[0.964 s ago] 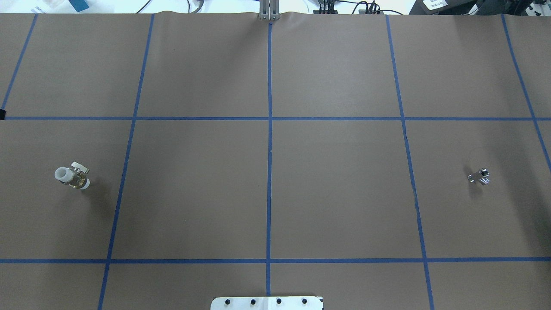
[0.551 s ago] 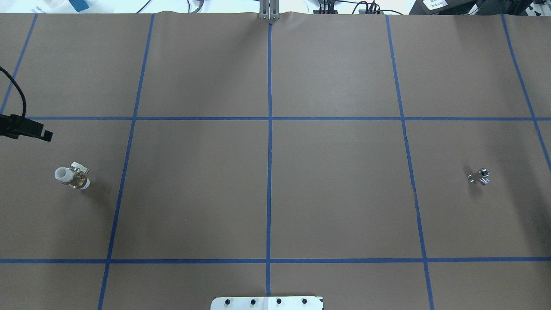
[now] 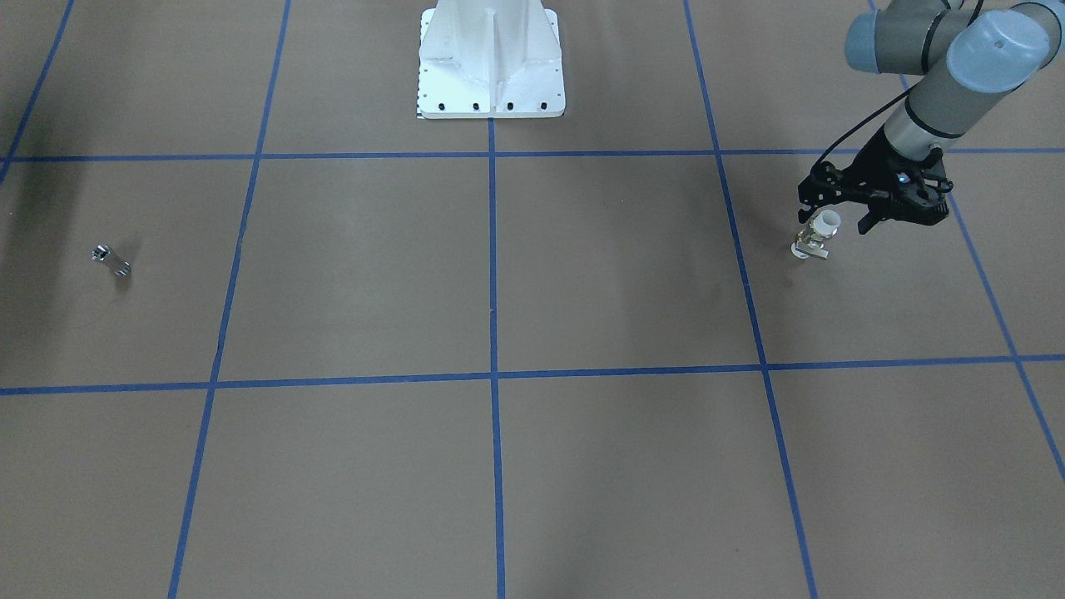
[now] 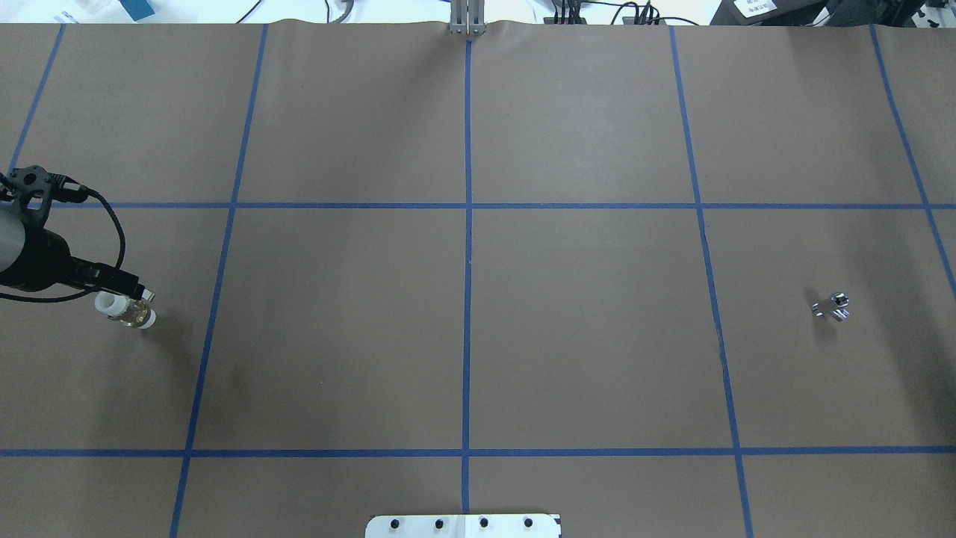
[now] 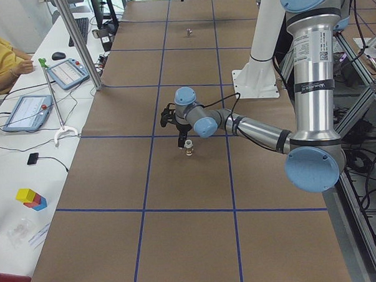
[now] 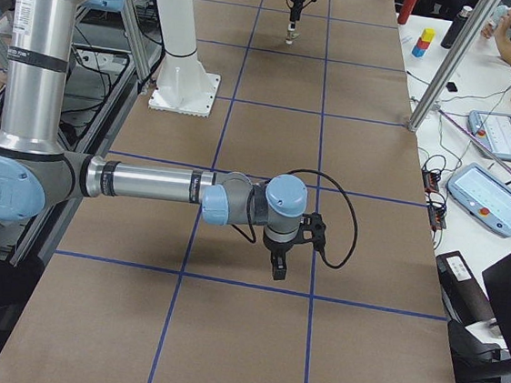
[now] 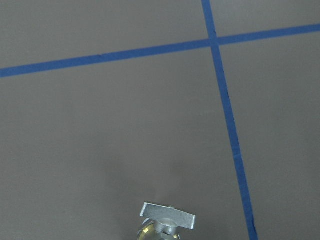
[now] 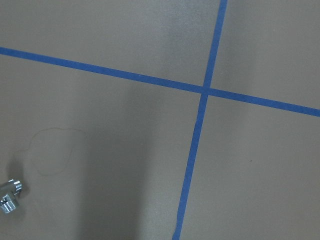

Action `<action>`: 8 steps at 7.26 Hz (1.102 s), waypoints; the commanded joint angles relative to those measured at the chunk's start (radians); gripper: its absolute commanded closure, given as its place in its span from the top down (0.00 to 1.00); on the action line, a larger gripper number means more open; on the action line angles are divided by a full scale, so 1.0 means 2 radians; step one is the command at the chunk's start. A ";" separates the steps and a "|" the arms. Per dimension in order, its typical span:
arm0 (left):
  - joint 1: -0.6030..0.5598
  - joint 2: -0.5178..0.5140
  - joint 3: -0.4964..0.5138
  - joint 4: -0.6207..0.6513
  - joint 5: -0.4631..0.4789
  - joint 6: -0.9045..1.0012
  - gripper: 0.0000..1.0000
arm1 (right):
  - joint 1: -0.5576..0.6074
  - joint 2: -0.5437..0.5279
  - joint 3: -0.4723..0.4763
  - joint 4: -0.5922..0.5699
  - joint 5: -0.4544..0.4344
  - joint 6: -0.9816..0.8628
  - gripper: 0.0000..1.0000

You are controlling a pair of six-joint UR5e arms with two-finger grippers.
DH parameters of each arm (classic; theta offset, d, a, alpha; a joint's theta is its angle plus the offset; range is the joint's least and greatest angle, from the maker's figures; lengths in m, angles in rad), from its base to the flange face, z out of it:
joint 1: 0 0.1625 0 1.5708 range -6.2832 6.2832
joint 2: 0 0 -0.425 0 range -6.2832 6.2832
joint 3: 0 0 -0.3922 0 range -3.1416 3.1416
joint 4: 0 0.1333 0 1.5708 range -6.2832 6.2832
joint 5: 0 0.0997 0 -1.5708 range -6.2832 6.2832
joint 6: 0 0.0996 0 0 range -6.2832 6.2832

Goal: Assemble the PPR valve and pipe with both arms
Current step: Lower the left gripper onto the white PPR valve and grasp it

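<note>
The left arm point(image 4: 30, 261) comes much further into the overhead view. A second ago only a tiny black bit of it shows at the left edge. A little later the black left gripper point(image 3: 834, 222) pokes in, but it is up and away from the PPR valve point(image 4: 125, 310). Now the gripper is down right at the valve. One black finger point(image 4: 123, 284) now covers part of the valve's flat tab.

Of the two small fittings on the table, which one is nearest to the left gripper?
The PPR valve, white-ended with a brass middle, sits just under the left gripper; the all-chrome pipe lies far away.
</note>
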 commanded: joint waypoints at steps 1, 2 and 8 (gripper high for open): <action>0.018 0.006 0.010 0.002 0.003 0.001 1.00 | 0.000 0.001 -0.001 -0.002 0.000 0.000 1.00; 0.022 0.004 0.017 0.002 0.003 0.001 0.99 | 0.000 0.001 -0.001 -0.002 0.000 0.000 1.00; 0.025 -0.006 0.028 0.003 0.002 0.001 0.80 | 0.000 0.002 0.000 -0.002 0.001 0.001 1.00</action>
